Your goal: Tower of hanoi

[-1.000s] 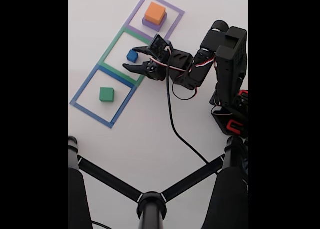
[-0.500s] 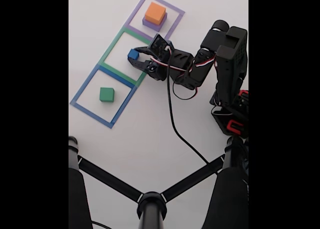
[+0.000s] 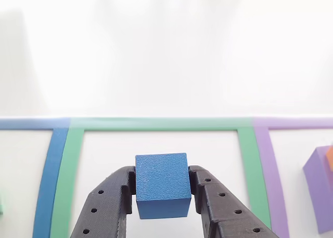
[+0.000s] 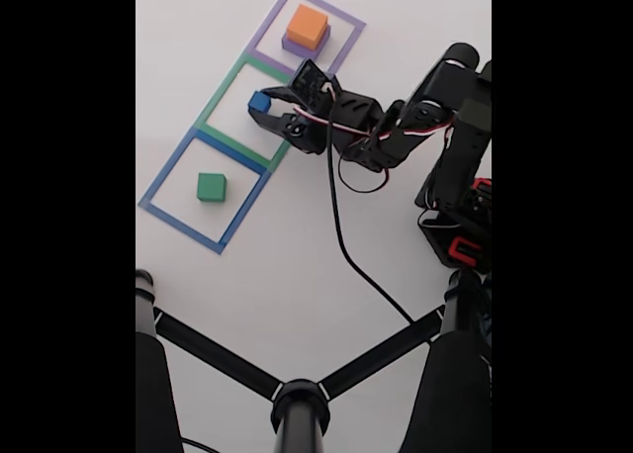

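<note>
The small matte blue cube [image 3: 162, 185] is gripped between the two black perforated fingers [image 3: 108, 207] of the gripper [image 3: 162, 188]; the jaws are closed onto its left and right faces, as seen in the other view. In the fixed view the same blue cube [image 4: 259, 102] is seen within the green taped square outline [image 4: 220, 99], the middle one of three outlines laid in a diagonal row on the white table [image 4: 277, 275]. Whether the cube is resting on the table or lifted cannot be told.

The medium matte green block [image 4: 210, 186] is seen lying inside the blue taped square outline [image 4: 163, 184], well apart from the gripper [image 4: 263, 108]. The larger orange block [image 4: 307, 25] is stacked on the largest purple block [image 4: 300, 47] inside the purple taped square outline [image 4: 346, 23]. In the other view a corner of the purple block [image 3: 320, 194] is visible at the right edge.

The black arm [image 4: 396, 127] is stretched across from the right of the fixed view, with a black cable [image 4: 341, 235] trailing over the table.
</note>
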Robot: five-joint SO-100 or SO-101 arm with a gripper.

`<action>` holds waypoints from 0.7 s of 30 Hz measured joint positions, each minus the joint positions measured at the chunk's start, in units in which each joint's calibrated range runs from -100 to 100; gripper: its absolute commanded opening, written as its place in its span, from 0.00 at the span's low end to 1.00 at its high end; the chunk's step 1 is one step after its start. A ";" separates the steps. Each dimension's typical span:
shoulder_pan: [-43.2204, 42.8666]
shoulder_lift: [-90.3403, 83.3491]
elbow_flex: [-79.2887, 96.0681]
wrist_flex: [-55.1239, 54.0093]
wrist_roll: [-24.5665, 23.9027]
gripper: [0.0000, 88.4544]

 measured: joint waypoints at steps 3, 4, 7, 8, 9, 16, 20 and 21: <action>-0.08 -8.36 0.44 7.22 0.00 0.05; -0.08 -11.48 0.44 10.43 0.00 0.05; -0.16 -21.36 -0.09 23.11 0.00 0.05; -0.16 -24.82 -1.13 28.49 0.00 0.05; -0.16 -28.03 -2.52 34.19 0.00 0.05; -0.90 -42.55 -19.67 75.60 0.00 0.05; -3.77 -45.42 -32.90 95.51 0.00 0.05; -4.01 -45.50 -36.03 99.60 0.00 0.05</action>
